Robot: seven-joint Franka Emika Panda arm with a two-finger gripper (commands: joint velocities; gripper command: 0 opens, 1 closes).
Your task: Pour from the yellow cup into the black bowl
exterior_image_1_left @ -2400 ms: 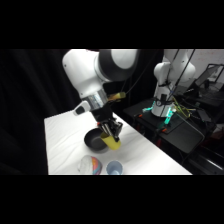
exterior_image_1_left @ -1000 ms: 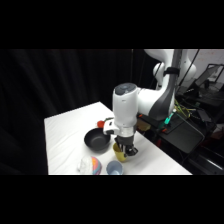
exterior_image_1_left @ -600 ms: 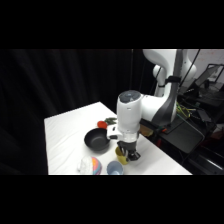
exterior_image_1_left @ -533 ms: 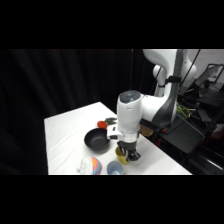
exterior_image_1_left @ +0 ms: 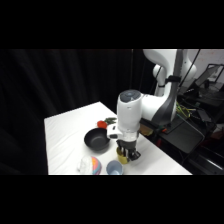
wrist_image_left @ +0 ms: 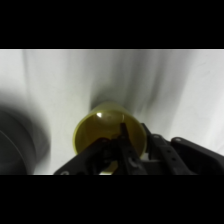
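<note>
Since the pour pose seconds ago the arm has swung right and lowered the yellow cup [exterior_image_1_left: 121, 156] upright onto the table, just right of the black bowl [exterior_image_1_left: 96, 139]; gripper [exterior_image_1_left: 129, 154] sits on it, jaws opening, so pour looks done.

Black curtain [exterior_image_1_left: 75, 80] hangs behind me, filling the left and middle of the background. The white worktop [exterior_image_1_left: 67, 135] glows bright under the light, its cloth creased. Off to one side, dark cluttered equipment [exterior_image_1_left: 200, 107] with cables.
</note>
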